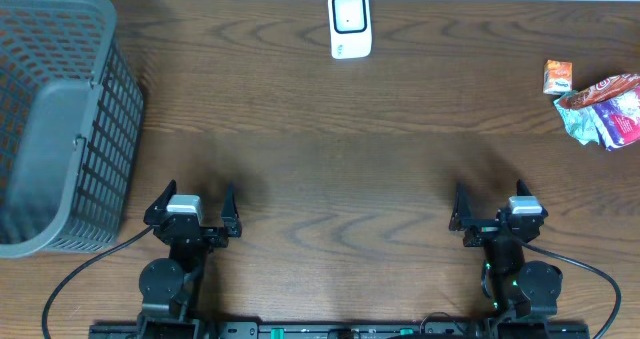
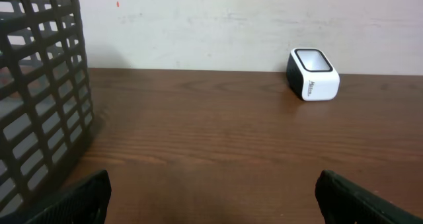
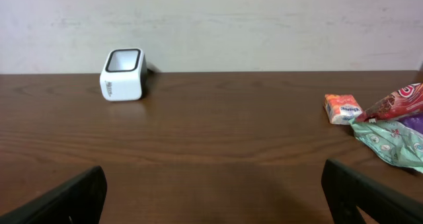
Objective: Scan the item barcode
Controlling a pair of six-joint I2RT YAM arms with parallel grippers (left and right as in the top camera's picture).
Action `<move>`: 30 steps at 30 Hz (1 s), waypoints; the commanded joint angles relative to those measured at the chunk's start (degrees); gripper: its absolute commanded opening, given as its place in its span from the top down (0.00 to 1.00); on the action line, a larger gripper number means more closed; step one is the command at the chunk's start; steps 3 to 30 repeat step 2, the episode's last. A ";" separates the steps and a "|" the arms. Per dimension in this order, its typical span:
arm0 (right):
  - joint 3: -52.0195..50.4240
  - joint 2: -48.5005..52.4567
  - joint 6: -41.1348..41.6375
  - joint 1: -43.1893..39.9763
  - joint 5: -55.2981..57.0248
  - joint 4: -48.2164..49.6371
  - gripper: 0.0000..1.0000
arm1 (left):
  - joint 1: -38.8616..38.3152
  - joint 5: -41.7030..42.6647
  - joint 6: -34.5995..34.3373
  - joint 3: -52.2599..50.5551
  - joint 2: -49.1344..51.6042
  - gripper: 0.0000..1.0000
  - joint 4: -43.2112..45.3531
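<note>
Standing scanner (image 1: 350,24) (image 2: 312,74) (image 3: 123,74): a white box with a dark-rimmed window on top, upright at the far edge of the table, close to the wall.
Table (image 1: 330,159): dark brown wood with wavy grain, stretching out to both sides of the scanner.
Wall (image 2: 231,26): pale, scuffed plaster rising right behind the scanner.
Basket (image 1: 110,149): grey plastic lattice, well to the left of the scanner, at the table's left edge.
Orange packet (image 1: 558,76) (image 3: 342,108): small, well to the right of the scanner, just beside the wrappers.
Wrappers (image 1: 605,109) (image 3: 396,128): crumpled red and pale green packs, farther right of the scanner than the packet.
Left gripper (image 1: 199,191): on the near side, well apart from the scanner and left of it, fingers spread wide, holding nothing.
Right gripper (image 1: 490,194): on the near side, well apart from the scanner and right of it, fingers spread wide, holding nothing.
</note>
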 commanded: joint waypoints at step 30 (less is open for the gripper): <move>-0.04 -0.37 0.59 -0.50 0.50 -0.26 0.01 | 0.35 -1.75 0.96 -0.90 -0.35 0.02 -2.38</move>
